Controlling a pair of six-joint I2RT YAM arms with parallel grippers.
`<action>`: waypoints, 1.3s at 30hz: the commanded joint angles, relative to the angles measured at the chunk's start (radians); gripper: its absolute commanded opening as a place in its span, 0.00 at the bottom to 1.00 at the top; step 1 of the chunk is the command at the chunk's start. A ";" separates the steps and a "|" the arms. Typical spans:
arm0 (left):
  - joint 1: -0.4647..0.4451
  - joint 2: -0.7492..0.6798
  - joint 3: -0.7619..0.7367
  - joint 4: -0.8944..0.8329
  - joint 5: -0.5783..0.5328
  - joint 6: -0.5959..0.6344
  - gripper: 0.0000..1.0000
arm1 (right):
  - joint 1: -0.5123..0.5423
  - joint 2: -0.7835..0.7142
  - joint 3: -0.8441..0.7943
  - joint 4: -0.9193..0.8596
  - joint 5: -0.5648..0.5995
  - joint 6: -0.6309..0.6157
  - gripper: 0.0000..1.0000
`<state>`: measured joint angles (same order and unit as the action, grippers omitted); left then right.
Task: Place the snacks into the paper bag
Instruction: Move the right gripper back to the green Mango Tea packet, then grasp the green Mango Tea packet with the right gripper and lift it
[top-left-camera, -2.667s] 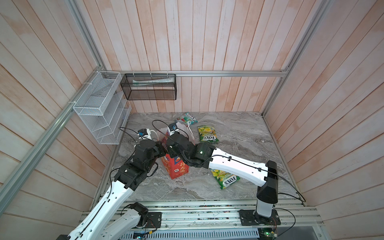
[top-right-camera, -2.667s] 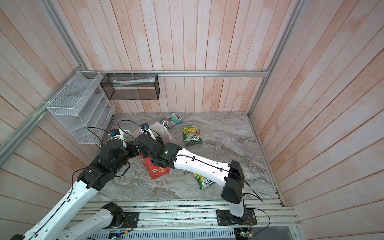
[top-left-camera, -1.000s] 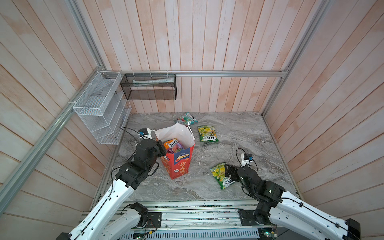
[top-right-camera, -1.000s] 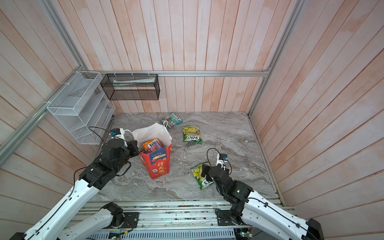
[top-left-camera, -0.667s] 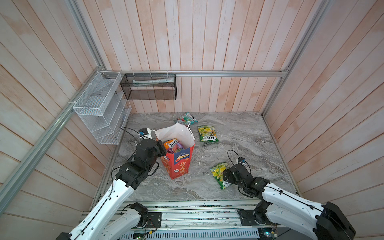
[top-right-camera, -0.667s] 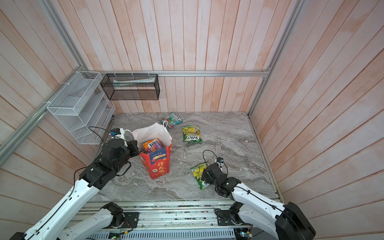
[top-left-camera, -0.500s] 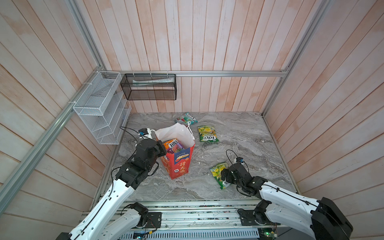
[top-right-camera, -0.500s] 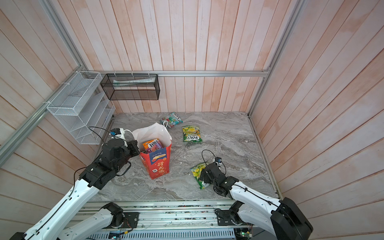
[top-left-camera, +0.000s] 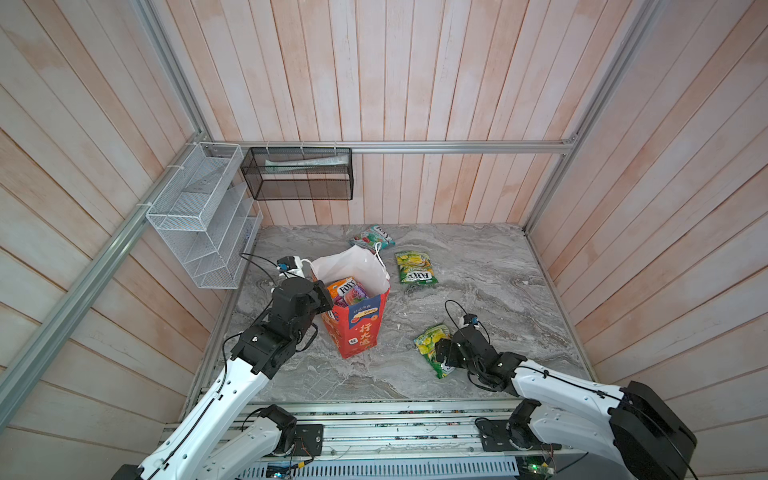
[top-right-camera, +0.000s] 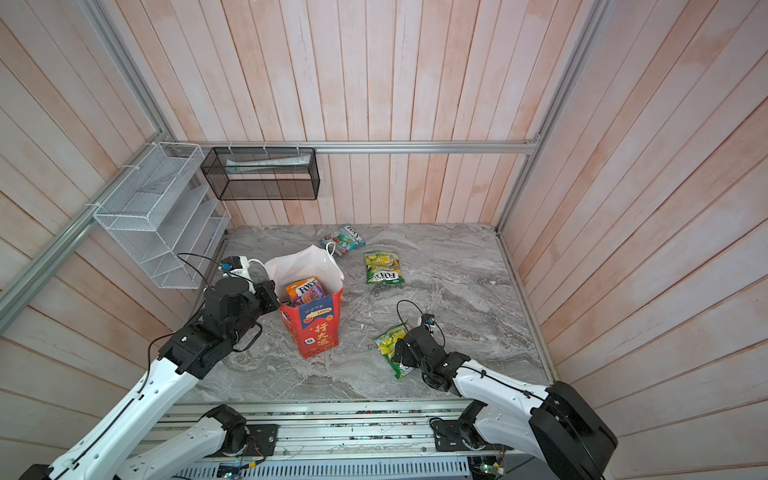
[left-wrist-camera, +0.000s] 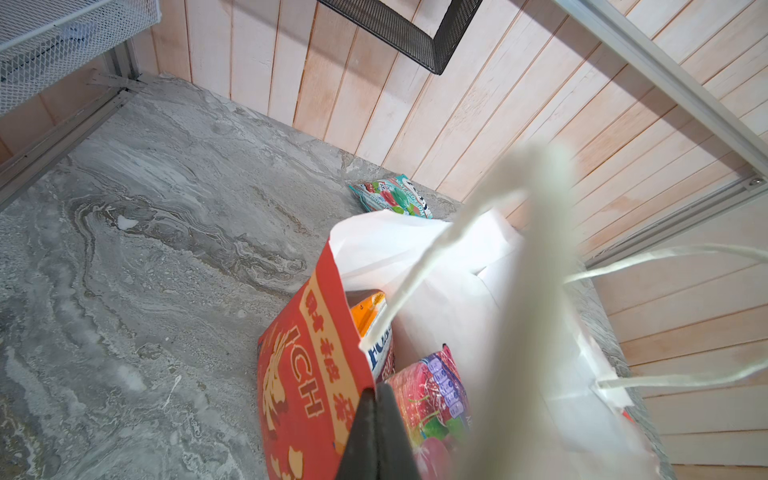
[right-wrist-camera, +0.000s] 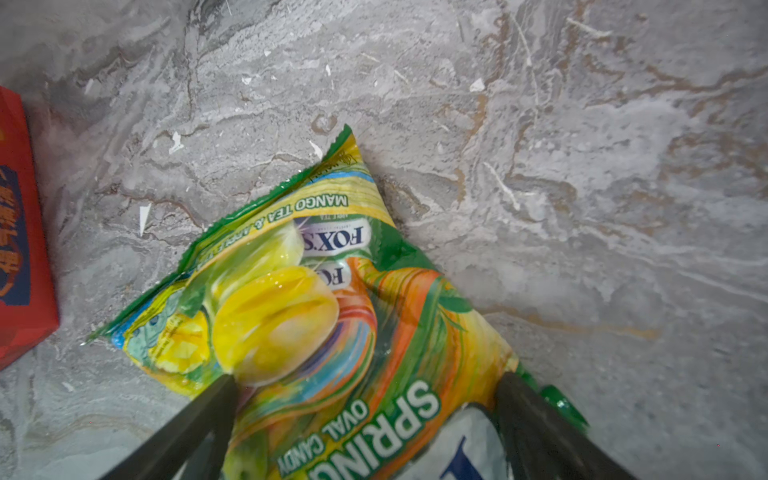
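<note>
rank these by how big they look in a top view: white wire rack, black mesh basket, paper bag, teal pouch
1. white wire rack
2. paper bag and black mesh basket, too alike to rank
3. teal pouch, clearly smallest

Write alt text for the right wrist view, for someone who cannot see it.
The open right pincer straddles a yellow-green FOX'S candy pouch lying on the grey marbled table, not yet closed on it. A corner of the red paper bag shows at the frame's edge.

Pale plank walls (top-left-camera: 395, 83), grey marbled floor (top-left-camera: 482, 286); white wire rack (top-left-camera: 199, 224)
</note>
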<state>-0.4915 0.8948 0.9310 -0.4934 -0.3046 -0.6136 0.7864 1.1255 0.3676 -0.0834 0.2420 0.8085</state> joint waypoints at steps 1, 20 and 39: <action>0.001 -0.003 0.002 0.029 -0.010 0.005 0.00 | 0.059 0.059 0.043 -0.051 0.033 -0.016 0.98; 0.001 -0.006 0.002 0.027 -0.004 0.005 0.00 | 0.099 0.230 0.120 -0.076 0.062 -0.044 0.78; 0.002 -0.025 0.002 0.036 0.043 0.009 0.00 | 0.102 0.090 0.091 -0.057 0.017 -0.091 0.15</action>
<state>-0.4915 0.8822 0.9310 -0.4946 -0.2844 -0.6136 0.8822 1.2396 0.4774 -0.0971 0.2749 0.7311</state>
